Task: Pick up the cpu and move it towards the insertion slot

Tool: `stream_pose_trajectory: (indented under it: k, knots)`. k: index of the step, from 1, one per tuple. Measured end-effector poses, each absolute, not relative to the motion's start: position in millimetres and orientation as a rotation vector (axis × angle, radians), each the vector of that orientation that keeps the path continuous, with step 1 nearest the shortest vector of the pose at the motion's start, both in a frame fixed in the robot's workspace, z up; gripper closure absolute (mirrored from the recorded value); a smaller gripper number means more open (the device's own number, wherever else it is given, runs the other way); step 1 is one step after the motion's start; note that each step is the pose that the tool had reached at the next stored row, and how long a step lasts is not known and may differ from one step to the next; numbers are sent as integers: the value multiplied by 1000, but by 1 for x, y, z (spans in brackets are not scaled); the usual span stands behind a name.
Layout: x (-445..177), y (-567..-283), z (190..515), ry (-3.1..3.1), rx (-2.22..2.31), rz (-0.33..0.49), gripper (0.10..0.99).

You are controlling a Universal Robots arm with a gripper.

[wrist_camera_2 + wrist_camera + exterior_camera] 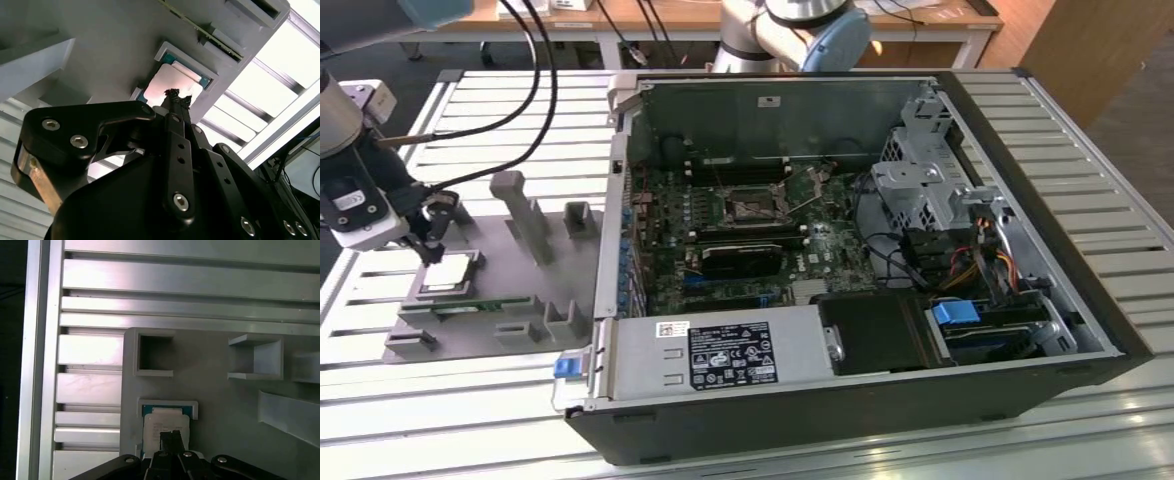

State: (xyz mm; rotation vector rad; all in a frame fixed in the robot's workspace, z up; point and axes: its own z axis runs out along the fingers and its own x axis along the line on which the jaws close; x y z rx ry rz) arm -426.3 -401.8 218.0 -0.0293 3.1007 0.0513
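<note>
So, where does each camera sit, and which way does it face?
Exterior view: off the arm and above, looking down on the open computer case, the grey tray and the gripper at the cpu.
Second wrist view: behind the gripper, looking along it at the cpu.
First wrist view: above the gripper, looking down at the grey tray and the cpu.
Shared: all three show the gripper and the cpu.

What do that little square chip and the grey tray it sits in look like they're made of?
The cpu: likely metal on top, going by its pale, silvery sheen. The grey tray: probably moulded or printed plastic, since it looks matte, evenly grey and blocky-walled.
</note>
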Motion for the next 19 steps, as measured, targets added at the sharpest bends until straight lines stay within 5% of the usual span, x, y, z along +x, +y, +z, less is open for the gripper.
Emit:
stream_pose_trajectory:
  k: [19]
  knots:
    - [-426, -406, 198, 3100, 11, 51, 984]
